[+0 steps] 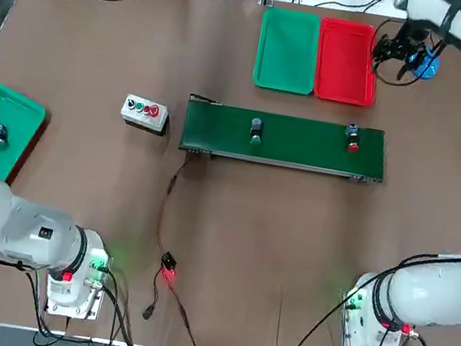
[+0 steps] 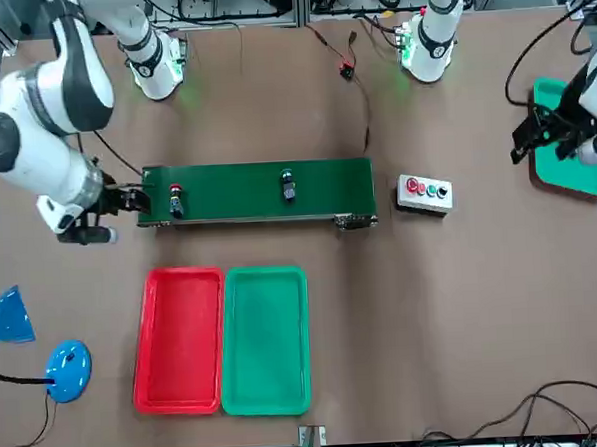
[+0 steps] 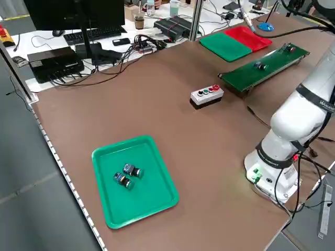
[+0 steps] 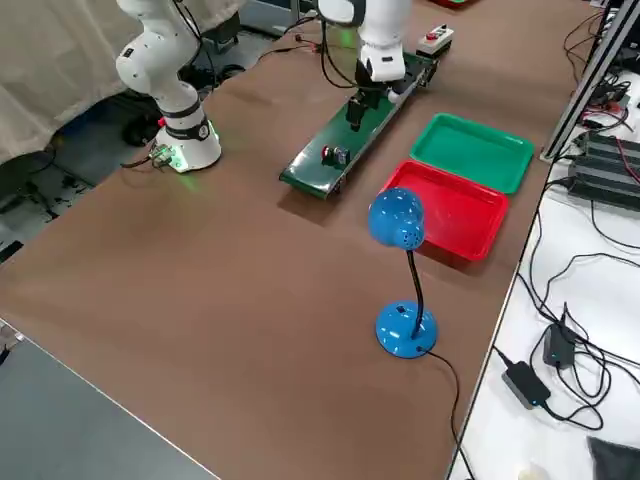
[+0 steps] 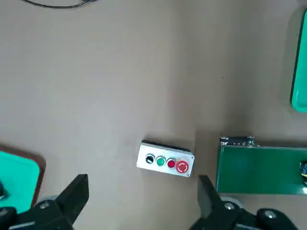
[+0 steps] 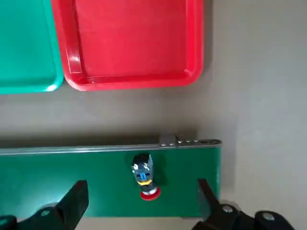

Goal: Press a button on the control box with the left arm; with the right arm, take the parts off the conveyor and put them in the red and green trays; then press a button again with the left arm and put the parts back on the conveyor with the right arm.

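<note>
Parts, one green-capped (image 1: 256, 131) and one red-capped (image 1: 352, 139), sit apart on the conveyor (image 1: 304, 154). The right claw (image 6: 144, 203) is spread wide over the conveyor's red-part end, holding nothing. The left claw (image 5: 144, 201), also wide and unloaded, hangs above the bench (image 1: 231, 226) near the control box (image 1: 145, 112).

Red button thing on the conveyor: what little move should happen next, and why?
Probably the right gripper, open above the conveyor, should lower around the red part: it's near, and the red tray is empty. The left gripper hovers open.
</note>
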